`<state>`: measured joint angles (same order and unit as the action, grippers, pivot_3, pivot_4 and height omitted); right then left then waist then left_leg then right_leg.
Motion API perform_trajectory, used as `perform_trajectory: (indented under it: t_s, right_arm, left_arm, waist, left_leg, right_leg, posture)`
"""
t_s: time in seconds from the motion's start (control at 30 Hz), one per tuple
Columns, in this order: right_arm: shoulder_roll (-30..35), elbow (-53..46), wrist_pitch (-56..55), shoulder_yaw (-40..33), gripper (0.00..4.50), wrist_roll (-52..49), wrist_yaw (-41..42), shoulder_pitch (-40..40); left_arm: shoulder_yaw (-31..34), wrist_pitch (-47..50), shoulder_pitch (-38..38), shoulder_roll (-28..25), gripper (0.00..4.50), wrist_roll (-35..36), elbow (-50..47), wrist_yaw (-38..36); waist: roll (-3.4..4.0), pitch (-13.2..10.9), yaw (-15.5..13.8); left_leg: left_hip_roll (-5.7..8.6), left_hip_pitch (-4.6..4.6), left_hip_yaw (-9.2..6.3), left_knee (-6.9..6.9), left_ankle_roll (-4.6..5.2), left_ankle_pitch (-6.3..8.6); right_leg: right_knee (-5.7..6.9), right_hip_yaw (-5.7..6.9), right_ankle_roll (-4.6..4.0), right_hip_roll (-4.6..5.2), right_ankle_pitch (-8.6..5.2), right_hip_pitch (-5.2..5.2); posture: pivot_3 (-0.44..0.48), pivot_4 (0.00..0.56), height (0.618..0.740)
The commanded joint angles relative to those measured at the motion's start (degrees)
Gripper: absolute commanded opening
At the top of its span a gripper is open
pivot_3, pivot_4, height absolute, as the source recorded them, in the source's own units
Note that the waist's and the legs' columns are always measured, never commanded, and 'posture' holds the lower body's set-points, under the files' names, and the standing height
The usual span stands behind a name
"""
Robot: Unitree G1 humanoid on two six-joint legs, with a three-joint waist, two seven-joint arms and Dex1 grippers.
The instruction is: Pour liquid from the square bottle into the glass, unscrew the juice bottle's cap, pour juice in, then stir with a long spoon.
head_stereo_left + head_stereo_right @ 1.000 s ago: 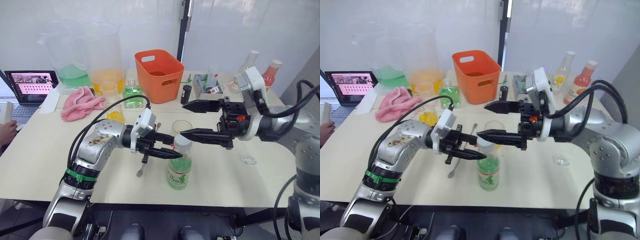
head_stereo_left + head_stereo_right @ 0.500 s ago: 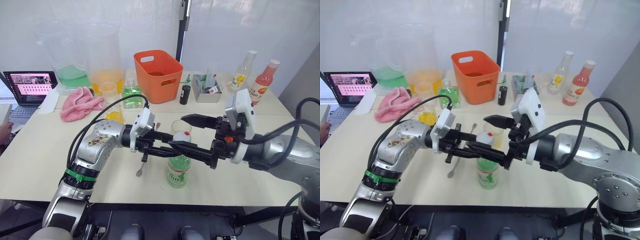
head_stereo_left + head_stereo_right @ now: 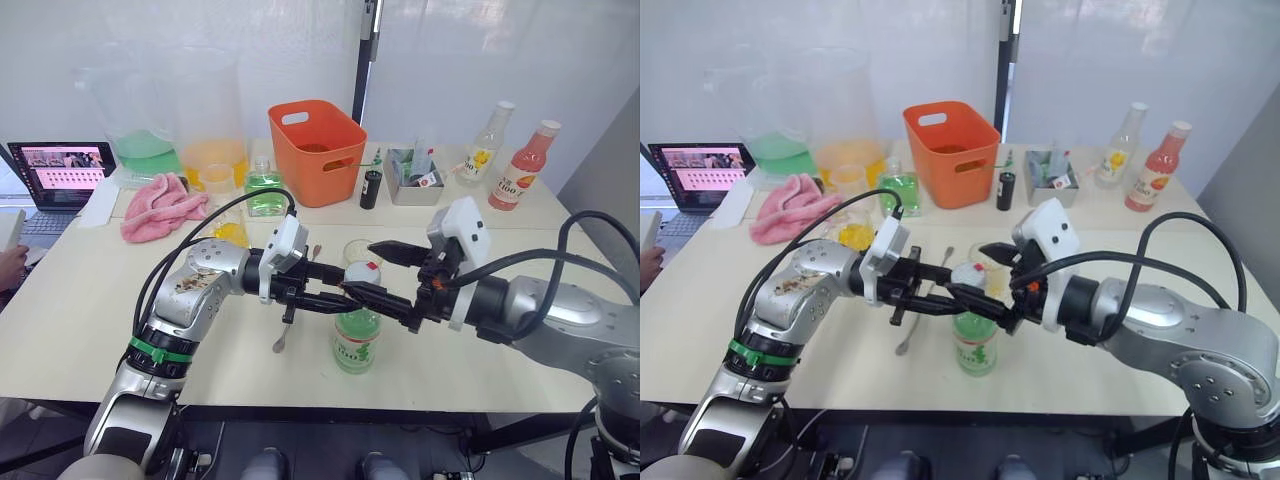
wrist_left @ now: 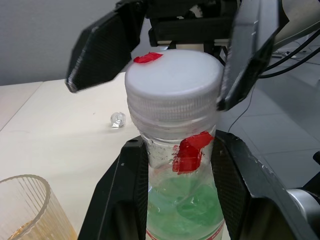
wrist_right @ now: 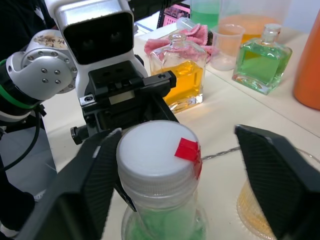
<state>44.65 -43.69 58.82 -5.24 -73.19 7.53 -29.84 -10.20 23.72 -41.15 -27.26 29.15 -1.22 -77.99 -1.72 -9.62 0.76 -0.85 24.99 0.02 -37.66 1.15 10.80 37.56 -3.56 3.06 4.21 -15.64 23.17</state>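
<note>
The juice bottle (image 3: 357,338) stands near the table's front edge, its label facing me. My left gripper (image 4: 180,160) is shut on its neck, one finger on each side. The white cap (image 5: 157,147) with a red mark sits on top. My right gripper (image 5: 177,134) is open and straddles the cap from the right. The glass (image 3: 362,250), with a little yellow liquid in it, stands just behind the bottle. Behind my left arm stands the square bottle (image 5: 181,82) of yellow liquid. The long spoon (image 3: 284,335) lies flat on the table, partly under my left gripper.
A green square bottle (image 3: 264,190), an orange basket (image 3: 317,150), a pink cloth (image 3: 160,205) and two big jugs (image 3: 180,110) stand at the back. Pink and yellow-label bottles (image 3: 505,155) are back right. A laptop (image 3: 60,170) and a person's hand (image 3: 8,265) are at left.
My right gripper has come down and in from the right, and its open fingers now stand around the cap. My left gripper has kept its hold on the bottle's neck.
</note>
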Motion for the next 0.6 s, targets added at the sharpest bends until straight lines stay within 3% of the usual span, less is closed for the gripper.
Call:
perform_trajectory:
  t_s: [0.03, 0.1, 0.2, 0.27, 0.47, 0.6]
  right_arm:
    - [-0.4, -1.5, -2.1, -0.2, 2.32, 0.6, -0.3, -0.1]
    - [-0.5, -1.3, -2.2, 0.3, 1.7, 0.9, 0.3, -0.2]
    - [-0.3, -0.4, -3.0, 1.1, 1.7, 2.3, 3.7, -0.6]
    - [0.6, 1.6, -4.6, 1.7, 1.7, 4.5, 10.2, -1.2]
    - [2.2, 15.6, -11.5, 5.8, 1.7, 11.3, 40.6, -6.6]
    - [1.8, 31.9, -16.0, 13.5, 1.7, 19.5, 63.4, -17.3]
  left_arm:
    - [1.1, -1.2, -1.1, -0.7, 1.51, -0.6, -0.1, 0.6]
    - [1.1, -1.1, -1.1, -0.8, 1.51, -0.6, -0.2, 0.7]
    - [1.0, -1.1, -1.2, -1.0, 1.51, -0.7, -0.1, 0.6]
    - [1.1, -1.0, -1.4, -1.3, 1.51, -0.5, -0.1, 0.4]
    - [1.1, -0.8, -2.1, -3.3, 1.51, -0.1, 0.3, -2.8]
    - [0.6, -1.9, -2.4, -3.9, 1.51, -0.9, 1.4, -4.2]
  waist:
    - [0.0, 0.0, 0.0]
    - [0.0, 0.0, 0.0]
    - [0.0, 0.0, 0.0]
    - [0.0, 0.0, 0.0]
    - [0.0, 0.0, 0.1]
    - [0.03, 0.0, 0.4]
  left_leg:
    - [0.0, 0.0, 0.0, 0.0, 0.0, 0.0]
    - [-0.01, 0.0, 0.0, 0.0, 0.0, 0.0]
    - [0.0, 0.0, 0.0, -0.01, 0.0, 0.0]
    - [0.0, 0.0, 0.02, -0.01, 0.0, 0.0]
    - [-0.06, 0.02, 0.17, -0.08, 0.0, 0.0]
    - [-0.11, 0.02, 0.2, -0.08, 0.01, 0.0]
  right_leg:
    - [0.0, 0.0, 0.0, 0.0, 0.0, 0.0]
    - [-0.01, 0.0, 0.0, 0.0, 0.0, 0.0]
    - [-0.02, 0.0, 0.0, 0.0, 0.0, -0.01]
    - [-0.03, 0.0, 0.0, -0.01, 0.0, -0.01]
    - [-0.13, 0.0, 0.0, -0.16, 0.0, -0.03]
    - [-0.09, -0.06, -0.01, -0.24, 0.0, 0.01]
  posture:
    - [0.0, 0.15, 0.739]
    - [0.0, 0.15, 0.739]
    - [0.0, 0.15, 0.739]
    - [0.0, 0.15, 0.739]
    - [0.0, 0.15, 0.739]
    - [0.0, 0.15, 0.739]
